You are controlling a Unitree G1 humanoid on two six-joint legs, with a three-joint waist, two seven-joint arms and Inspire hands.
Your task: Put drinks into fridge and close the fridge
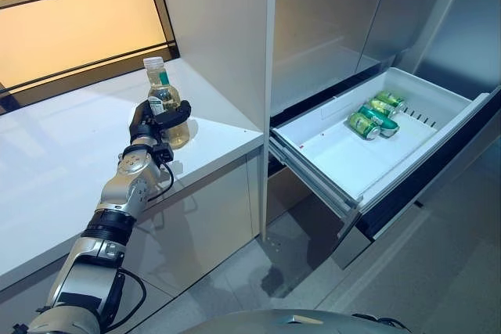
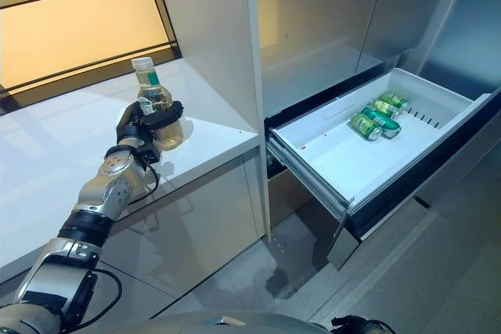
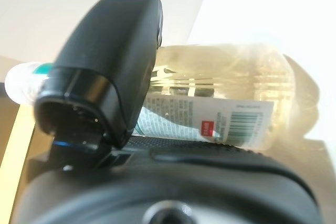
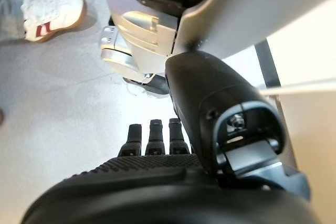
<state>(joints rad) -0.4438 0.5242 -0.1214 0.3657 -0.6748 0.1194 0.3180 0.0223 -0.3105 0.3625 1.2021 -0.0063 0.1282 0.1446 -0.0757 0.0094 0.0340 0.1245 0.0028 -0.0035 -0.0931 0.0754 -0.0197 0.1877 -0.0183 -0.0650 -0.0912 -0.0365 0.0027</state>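
Fridge [image 1: 329, 29] stands to the right of the white worktop [image 1: 63, 162], its grey upper doors shut and its lower drawer [image 1: 337, 154] pulled out. Inside the white drawer, green cans [image 1: 376, 117] lie on their sides together near the far right corner, with the rest of the drawer floor bare. On the worktop, close to the tall white panel [image 1: 219, 29] beside the fridge, a clear bottle [image 1: 166, 103] of pale yellow drink stands upright with a white cap. The left hand [image 1: 153, 120] has its fingers and thumb curled round the bottle's lower body. The right hand [image 4: 157, 145] hangs low over the grey floor, fingers straight and holding nothing. A person's white shoe [image 4: 50, 17] shows on the floor nearby.
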